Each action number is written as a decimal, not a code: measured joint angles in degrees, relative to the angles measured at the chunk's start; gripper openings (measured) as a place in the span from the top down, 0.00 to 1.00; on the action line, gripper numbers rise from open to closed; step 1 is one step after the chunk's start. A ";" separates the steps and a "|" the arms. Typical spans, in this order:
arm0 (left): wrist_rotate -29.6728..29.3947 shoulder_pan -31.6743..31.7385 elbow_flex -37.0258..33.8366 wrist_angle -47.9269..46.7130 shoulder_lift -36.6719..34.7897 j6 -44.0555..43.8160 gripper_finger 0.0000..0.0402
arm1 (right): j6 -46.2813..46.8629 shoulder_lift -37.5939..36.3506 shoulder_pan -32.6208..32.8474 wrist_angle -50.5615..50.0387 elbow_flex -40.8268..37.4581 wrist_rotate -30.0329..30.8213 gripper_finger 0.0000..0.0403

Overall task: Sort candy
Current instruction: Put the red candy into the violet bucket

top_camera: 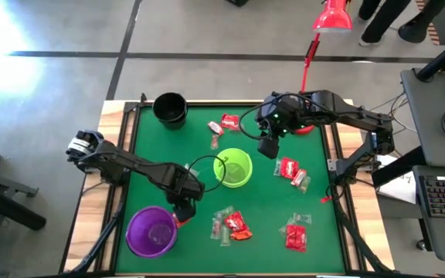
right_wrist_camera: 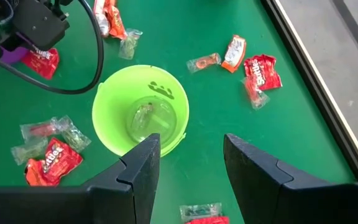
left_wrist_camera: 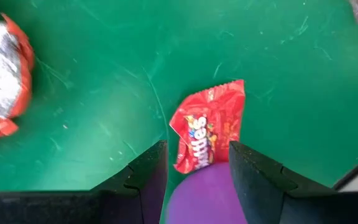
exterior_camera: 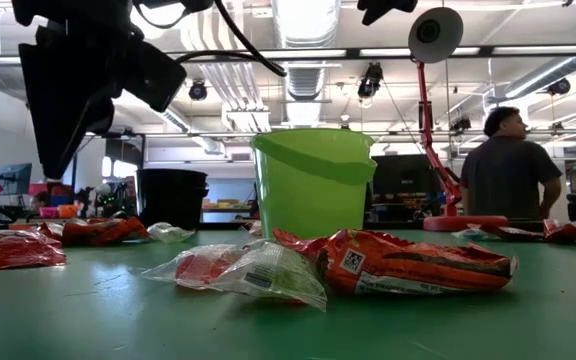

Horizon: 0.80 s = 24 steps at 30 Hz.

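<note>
A red candy packet [left_wrist_camera: 207, 127] lies on the green table right beside the purple cup [top_camera: 151, 230]; its near end shows over the cup's wall [left_wrist_camera: 207, 199]. My left gripper [top_camera: 184, 210] hangs low over it, pointing down and open, one finger on each side of the packet's near end [left_wrist_camera: 197, 168]. I cannot tell whether they touch it. My right gripper [top_camera: 269, 147] waits open, high above the green cup [right_wrist_camera: 140, 109], which holds a clear-wrapped candy [right_wrist_camera: 146, 118]. More red and clear candies [top_camera: 238, 224] lie scattered about.
A black cup [top_camera: 170, 108] stands at the far left corner. Loose candies lie far [top_camera: 229, 122], right [top_camera: 288, 168] and near right [top_camera: 296, 232]. A red lamp [top_camera: 332, 17] rises at the far right edge. A person [exterior_camera: 508, 165] stands beyond the table.
</note>
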 joint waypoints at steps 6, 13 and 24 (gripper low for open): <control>0.48 -0.22 -0.10 1.09 -0.01 -3.29 0.62 | 0.62 0.00 0.00 0.04 0.00 -0.02 0.58; 2.14 -1.04 -2.61 1.85 -0.02 -3.05 0.62 | 0.64 0.00 0.00 0.04 0.00 -0.02 0.58; 3.16 -1.88 -5.09 5.78 -0.02 -1.44 0.62 | 0.62 0.00 0.00 0.06 0.00 -0.02 0.58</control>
